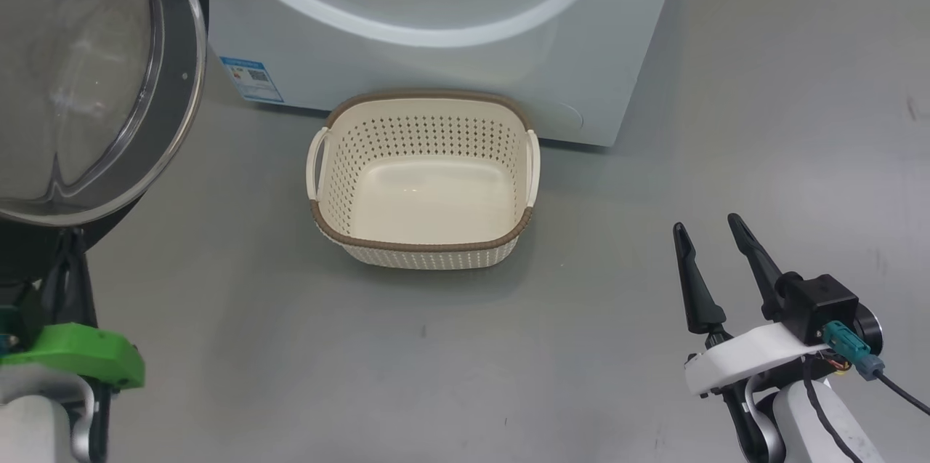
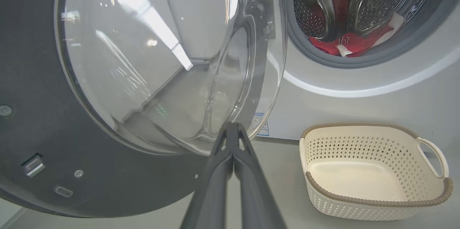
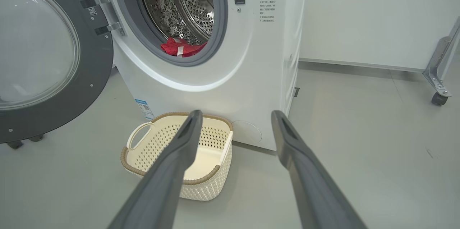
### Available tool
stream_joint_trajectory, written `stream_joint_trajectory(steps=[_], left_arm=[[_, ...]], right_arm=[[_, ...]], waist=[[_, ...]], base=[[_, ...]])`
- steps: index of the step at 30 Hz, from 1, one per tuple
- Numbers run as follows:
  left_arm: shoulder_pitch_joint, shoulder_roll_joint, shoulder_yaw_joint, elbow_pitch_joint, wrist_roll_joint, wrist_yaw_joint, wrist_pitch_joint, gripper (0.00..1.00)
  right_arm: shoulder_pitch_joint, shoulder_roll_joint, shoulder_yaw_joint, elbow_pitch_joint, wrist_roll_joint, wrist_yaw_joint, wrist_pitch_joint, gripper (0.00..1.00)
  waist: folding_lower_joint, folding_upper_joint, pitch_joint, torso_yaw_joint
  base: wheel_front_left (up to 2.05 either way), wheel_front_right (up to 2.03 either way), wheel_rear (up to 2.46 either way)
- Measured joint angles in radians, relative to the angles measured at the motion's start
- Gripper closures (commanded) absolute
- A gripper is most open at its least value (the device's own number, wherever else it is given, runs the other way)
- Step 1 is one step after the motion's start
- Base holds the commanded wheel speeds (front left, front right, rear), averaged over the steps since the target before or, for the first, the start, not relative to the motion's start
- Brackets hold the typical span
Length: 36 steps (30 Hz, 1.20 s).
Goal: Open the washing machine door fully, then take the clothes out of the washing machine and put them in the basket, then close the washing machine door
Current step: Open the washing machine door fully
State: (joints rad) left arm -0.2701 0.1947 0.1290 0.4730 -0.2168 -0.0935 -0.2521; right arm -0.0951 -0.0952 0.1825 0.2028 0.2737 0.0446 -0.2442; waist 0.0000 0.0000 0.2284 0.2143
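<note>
Right end effector (image 1: 706, 223): two long dark fingers (image 1: 694, 281), matte, tapering to blunt tips. Behind them a white moulded wrist shell (image 1: 748, 355), with a black boxy camera block (image 1: 819, 307) on top. A teal connector (image 1: 846, 347) feeds a black cable (image 1: 901, 392) (thin orange wires (image 1: 840, 363) tucked beneath).

Left end effector (image 2: 232, 126): same dark grey fingers. Bright green wrist cover (image 1: 83, 355), pale forearm (image 1: 25, 423), curved silver bracket (image 1: 86, 412).

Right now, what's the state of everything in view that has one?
washing machine door: open, swung wide.
washing machine: loaded, not yet emptied.
clothes: inside the machine, at the front lip.
basket: upright, empty, in front of the machine.
left pincer: shut, holding nothing, tips by the door.
right pincer: open, empty.
</note>
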Motion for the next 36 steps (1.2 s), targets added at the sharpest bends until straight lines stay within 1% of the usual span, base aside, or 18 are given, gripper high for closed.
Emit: stream_joint_trajectory(steps=[6,11,18,19,20,21,22,27,33,36], left_arm=[[0.069,-0.022,-0.032,-0.050,0.026,-0.006,0.000,1.00],[0.119,-0.058,-0.047,-0.082,0.026,-0.008,0.000,1.00],[0.177,-0.085,-0.049,-0.134,0.026,-0.008,0.000,1.00],[0.184,-0.091,-0.050,-0.141,0.025,-0.009,0.000,0.68],[0.191,-0.097,-0.052,-0.148,0.024,-0.009,0.000,0.41],[0.197,-0.102,-0.057,-0.156,0.024,-0.009,0.000,0.04],[0.200,-0.109,-0.059,-0.164,0.024,-0.009,0.000,0.00],[0.210,-0.115,-0.067,-0.202,0.023,-0.010,0.000,0.00],[0.220,-0.116,-0.096,-0.229,0.023,-0.018,0.000,0.00],[0.222,-0.116,-0.098,-0.239,0.023,-0.019,0.000,0.00]], right_arm=[[0.012,0.007,-0.016,0.003,0.024,0.003,0.000,0.00],[0.034,0.009,-0.027,0.000,0.029,0.006,-0.002,0.00],[0.045,0.017,-0.044,-0.033,0.031,0.006,-0.003,0.00],[0.047,0.017,-0.046,-0.038,0.031,0.007,-0.003,0.00],[0.050,0.017,-0.047,-0.042,0.031,0.007,-0.003,0.00],[0.055,0.017,-0.050,-0.045,0.031,0.007,-0.003,0.00],[0.060,0.018,-0.052,-0.049,0.031,0.007,-0.003,0.00],[0.069,0.021,-0.068,-0.068,0.031,0.007,-0.003,0.00],[0.083,0.029,-0.084,-0.086,0.041,0.007,-0.003,0.00],[0.084,0.029,-0.084,-0.094,0.041,0.015,-0.004,0.00]], waist=[[-0.0001,0.0000,-0.048,-0.048],[0.0000,0.0000,-0.085,-0.089],[0.0000,0.0000,-0.117,-0.139],[0.0000,0.0000,-0.120,-0.147],[0.0000,0.0000,-0.123,-0.155],[0.0000,0.0000,-0.125,-0.162],[0.0000,0.0000,-0.127,-0.169],[0.0000,0.0000,-0.131,-0.194],[0.0000,0.0000,-0.128,-0.203],[0.0000,0.0000,-0.126,-0.205]], base=[[0.00,0.00,0.00],[0.00,0.00,0.00],[0.00,0.00,0.00],[0.00,0.00,0.00],[0.00,0.00,0.00],[0.00,0.00,0.00],[0.00,0.00,0.00],[0.00,0.00,0.00],[0.00,0.00,0.00],[0.00,0.00,0.00]])
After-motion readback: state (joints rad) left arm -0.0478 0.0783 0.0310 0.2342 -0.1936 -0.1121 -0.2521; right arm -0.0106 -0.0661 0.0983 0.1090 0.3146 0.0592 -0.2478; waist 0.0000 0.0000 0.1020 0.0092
